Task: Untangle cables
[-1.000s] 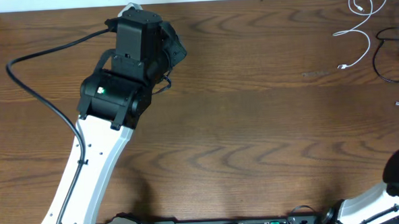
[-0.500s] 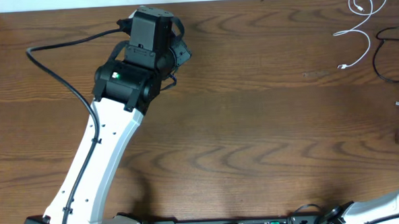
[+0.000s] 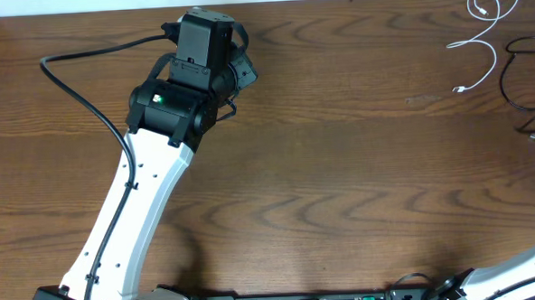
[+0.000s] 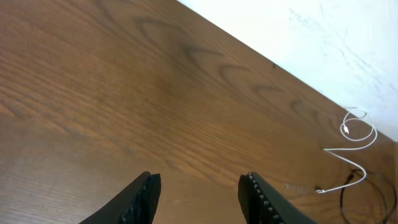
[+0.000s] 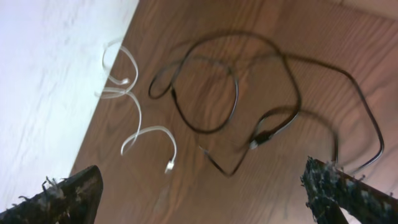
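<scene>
1. The thin white cord with small plugs point(image 3: 494, 60) lies at about 2 o'clock on the brown wooden counter point(image 3: 340, 165), in a loose S with a small loop at its far end. The thin black cords point(image 3: 504, 78) lie just beside it, toward 3 o'clock, and run off the edge of the overhead view.
2. In the right wrist view the white cord point(image 5: 139, 115) is seen at 9 o'clock and the black cords point(image 5: 236, 99) near the centre. The black cords are looped across one another. Whether the white cord touches them cannot be told.
3. The cords are judged to be light, limp and without spring, so they would be expected to drag and slide on the smooth wood rather than hold a shape. Because they are thin and lie flat, a pinch is best taken next to a plug or where a loop arches off the counter. A pull across a crossing is likely to tighten it.
4. The left hand point(image 4: 199, 190) is released, its jaws apart with nothing between them. It is held over bare wood at about 11 o'clock on the counter, well apart from the cords. The white cord point(image 4: 359, 132) shows at 3 o'clock in its view.
5. The right hand point(image 5: 202, 177) is spread wide and grasps nothing. It is held above the cords, looking down on them. Only a piece of its white arm point(image 3: 526, 267) shows at 5 o'clock in the overhead view.
</scene>
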Action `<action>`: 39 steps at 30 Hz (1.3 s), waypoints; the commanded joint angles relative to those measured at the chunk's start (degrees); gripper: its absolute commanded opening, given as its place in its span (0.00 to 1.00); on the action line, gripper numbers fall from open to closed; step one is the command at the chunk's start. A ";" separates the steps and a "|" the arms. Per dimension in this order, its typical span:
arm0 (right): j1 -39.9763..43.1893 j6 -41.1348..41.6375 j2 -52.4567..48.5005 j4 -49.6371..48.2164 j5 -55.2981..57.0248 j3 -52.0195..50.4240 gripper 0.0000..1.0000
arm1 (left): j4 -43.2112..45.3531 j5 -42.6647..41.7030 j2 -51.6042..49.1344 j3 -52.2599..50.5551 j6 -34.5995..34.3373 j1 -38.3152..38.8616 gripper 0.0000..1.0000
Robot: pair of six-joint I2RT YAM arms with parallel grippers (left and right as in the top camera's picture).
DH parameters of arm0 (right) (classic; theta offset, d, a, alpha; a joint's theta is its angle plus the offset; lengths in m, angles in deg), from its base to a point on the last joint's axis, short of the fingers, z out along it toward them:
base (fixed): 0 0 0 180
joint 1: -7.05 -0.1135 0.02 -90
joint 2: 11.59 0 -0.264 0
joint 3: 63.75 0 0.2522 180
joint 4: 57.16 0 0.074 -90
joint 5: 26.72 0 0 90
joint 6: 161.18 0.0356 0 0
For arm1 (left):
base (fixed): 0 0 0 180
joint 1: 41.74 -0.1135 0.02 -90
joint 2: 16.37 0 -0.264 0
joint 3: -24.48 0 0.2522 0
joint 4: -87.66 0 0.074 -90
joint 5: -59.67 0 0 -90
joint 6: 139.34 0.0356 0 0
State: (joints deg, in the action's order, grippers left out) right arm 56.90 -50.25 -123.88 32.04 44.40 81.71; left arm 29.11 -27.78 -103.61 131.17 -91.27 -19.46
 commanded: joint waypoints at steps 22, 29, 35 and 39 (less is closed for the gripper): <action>-35.43 -25.27 12.20 18.23 3.28 0.39 0.99 | -5.95 -10.25 -0.26 0.13 29.88 0.17 1.00; -44.17 -25.27 17.68 20.72 6.64 0.39 0.99 | -5.95 -10.25 -0.26 0.13 29.88 0.17 0.99; -44.68 -24.94 23.74 21.84 6.12 0.33 0.99 | -5.95 -10.25 -0.28 0.13 29.88 0.17 0.99; -44.63 -24.00 26.05 21.84 5.68 0.33 0.99 | -5.95 -10.25 -0.26 0.13 29.88 0.17 0.99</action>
State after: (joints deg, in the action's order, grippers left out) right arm 12.46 -74.65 -98.79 53.70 49.82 81.74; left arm 23.27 -37.72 -103.61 131.17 -62.40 -19.39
